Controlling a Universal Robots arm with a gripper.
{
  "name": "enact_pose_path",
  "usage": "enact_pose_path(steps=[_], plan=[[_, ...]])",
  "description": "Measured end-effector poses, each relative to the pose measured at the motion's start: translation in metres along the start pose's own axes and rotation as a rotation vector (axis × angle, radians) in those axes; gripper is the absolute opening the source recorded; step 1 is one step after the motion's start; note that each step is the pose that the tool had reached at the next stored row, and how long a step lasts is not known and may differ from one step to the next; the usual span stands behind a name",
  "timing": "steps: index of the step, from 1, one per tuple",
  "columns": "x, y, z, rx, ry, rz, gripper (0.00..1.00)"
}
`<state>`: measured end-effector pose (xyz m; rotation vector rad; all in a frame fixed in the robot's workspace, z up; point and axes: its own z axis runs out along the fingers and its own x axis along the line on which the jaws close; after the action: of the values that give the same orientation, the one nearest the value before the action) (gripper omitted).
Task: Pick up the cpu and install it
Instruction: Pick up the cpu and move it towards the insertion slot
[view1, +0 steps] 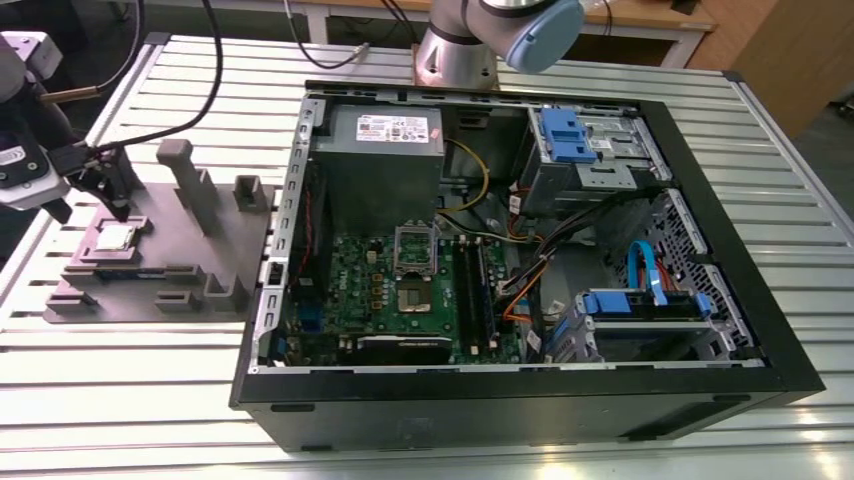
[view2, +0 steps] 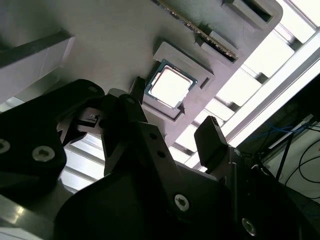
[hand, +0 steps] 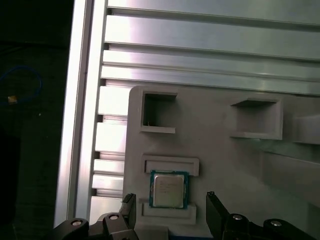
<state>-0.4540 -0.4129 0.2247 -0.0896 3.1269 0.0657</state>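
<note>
The cpu (view1: 116, 237) is a small square chip with a shiny metal top. It lies flat in a shallow pocket of the grey moulded tray (view1: 214, 290) on the exterior view's left. My gripper (view1: 91, 210) hangs just above it and is open. In both wrist views the cpu (view2: 170, 87) (hand: 169, 190) sits between and beyond the two dark fingers (view2: 212, 142) (hand: 216, 209), which touch nothing. The socket (view1: 416, 296) on the green motherboard lies inside the open computer case, its silver frame (view1: 416, 247) raised.
The black computer case (view1: 534, 400) fills the middle and the exterior view's right, with drive bays, cables and a power supply (view1: 387, 130) inside. Upright posts (view1: 180, 175) stand on the tray beside my gripper. The slatted metal table (view1: 134, 370) carries everything. The arm's base (view1: 461, 50) stands behind the case.
</note>
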Motion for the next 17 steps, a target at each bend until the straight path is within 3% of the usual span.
enact_pose_path(steps=[9, 17], plan=[[0.0001, -0.0004, 0.0095, 0.0000, -0.0002, 0.001, 0.66], [0.0001, -0.0005, 0.0115, 0.0000, -0.0001, 0.001, 0.66]])
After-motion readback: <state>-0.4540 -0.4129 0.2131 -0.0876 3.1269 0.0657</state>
